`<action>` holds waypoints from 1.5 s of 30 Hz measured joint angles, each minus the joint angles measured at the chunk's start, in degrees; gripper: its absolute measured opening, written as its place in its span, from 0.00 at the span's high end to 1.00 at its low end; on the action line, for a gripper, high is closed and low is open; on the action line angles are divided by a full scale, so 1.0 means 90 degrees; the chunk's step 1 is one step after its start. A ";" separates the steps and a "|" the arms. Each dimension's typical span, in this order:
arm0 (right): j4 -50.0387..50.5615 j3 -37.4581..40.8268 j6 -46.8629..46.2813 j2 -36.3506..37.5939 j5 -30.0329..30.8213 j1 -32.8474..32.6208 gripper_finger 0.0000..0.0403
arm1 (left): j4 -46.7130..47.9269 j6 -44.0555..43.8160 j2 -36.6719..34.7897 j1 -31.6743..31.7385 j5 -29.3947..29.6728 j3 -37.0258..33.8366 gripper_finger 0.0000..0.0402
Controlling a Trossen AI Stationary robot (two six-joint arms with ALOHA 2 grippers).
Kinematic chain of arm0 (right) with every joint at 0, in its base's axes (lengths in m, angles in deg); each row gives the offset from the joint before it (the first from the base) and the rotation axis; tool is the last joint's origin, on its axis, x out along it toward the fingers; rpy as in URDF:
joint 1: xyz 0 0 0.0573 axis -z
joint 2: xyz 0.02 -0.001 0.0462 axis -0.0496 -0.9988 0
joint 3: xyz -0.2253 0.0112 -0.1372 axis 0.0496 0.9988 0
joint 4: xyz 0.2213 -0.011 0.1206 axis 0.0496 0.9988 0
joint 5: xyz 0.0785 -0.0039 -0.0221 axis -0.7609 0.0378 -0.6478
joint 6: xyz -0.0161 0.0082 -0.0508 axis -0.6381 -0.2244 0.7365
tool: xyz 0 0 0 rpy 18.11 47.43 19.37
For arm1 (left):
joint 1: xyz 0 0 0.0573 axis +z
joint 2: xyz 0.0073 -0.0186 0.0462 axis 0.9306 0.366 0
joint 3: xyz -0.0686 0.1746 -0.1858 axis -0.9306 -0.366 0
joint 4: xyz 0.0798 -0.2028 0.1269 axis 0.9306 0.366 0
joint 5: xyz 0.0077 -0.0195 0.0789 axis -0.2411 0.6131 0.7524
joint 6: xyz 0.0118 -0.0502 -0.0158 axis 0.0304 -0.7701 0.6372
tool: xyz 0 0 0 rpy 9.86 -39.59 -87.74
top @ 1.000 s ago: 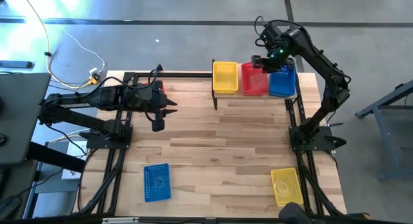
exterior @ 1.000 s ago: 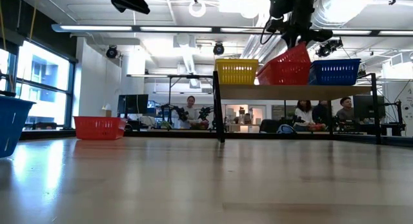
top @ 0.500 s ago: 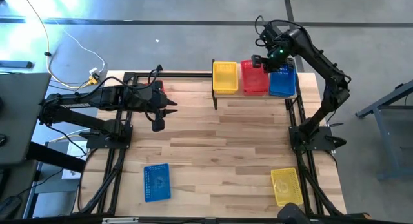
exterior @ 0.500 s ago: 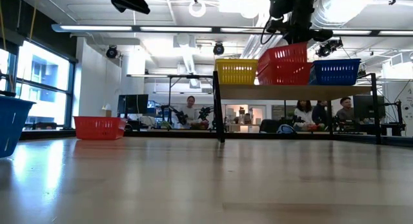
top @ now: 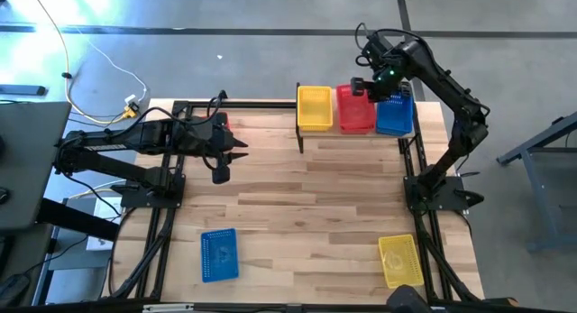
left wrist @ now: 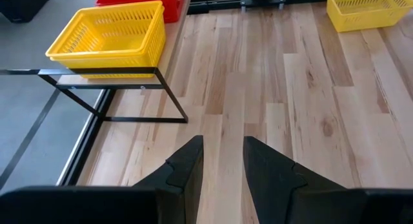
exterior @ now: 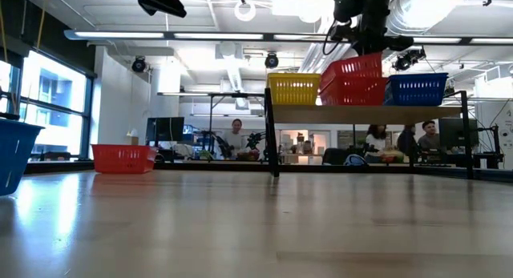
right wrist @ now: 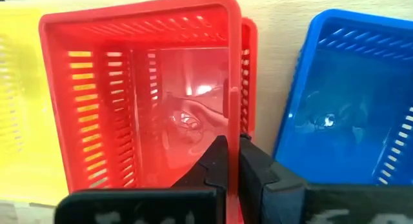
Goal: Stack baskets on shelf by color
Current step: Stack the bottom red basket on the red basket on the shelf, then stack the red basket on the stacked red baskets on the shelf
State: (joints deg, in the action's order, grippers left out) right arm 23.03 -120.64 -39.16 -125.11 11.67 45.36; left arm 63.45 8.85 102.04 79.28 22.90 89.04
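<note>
the right claw [right wrist: 232, 161] reached over the shelf [exterior: 365, 114], clenched on the rim of a red basket [top: 356, 108] sitting tilted on another red one, between the yellow basket [top: 314, 107] and blue basket [top: 394, 113] up there. all were perforated plastic, rectangular. the left claw [left wrist: 222, 162] hovered over the worktop [top: 306, 200] well apart from the shelf, fingers parted, gripping nothing.
</note>
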 joint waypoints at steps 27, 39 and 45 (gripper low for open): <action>-0.0001 0.0000 0.0771 0.0021 0.0076 0.0104 0.82 | -0.0002 -0.0002 0.0000 -0.0002 0.0282 0.0000 0.75; -0.0131 0.0000 0.1659 0.0488 -0.0152 -0.0202 0.81 | 0.0071 -0.0405 0.0002 0.0198 0.0808 0.0000 0.75; -0.0255 0.0000 0.1906 0.0687 -0.0154 -0.0602 0.81 | 0.0518 -0.0978 0.0002 0.0762 0.0863 0.0000 0.75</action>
State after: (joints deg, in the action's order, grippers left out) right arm 20.73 -120.64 -22.01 -118.93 10.28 39.94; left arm 68.11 0.05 102.07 86.13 30.67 89.04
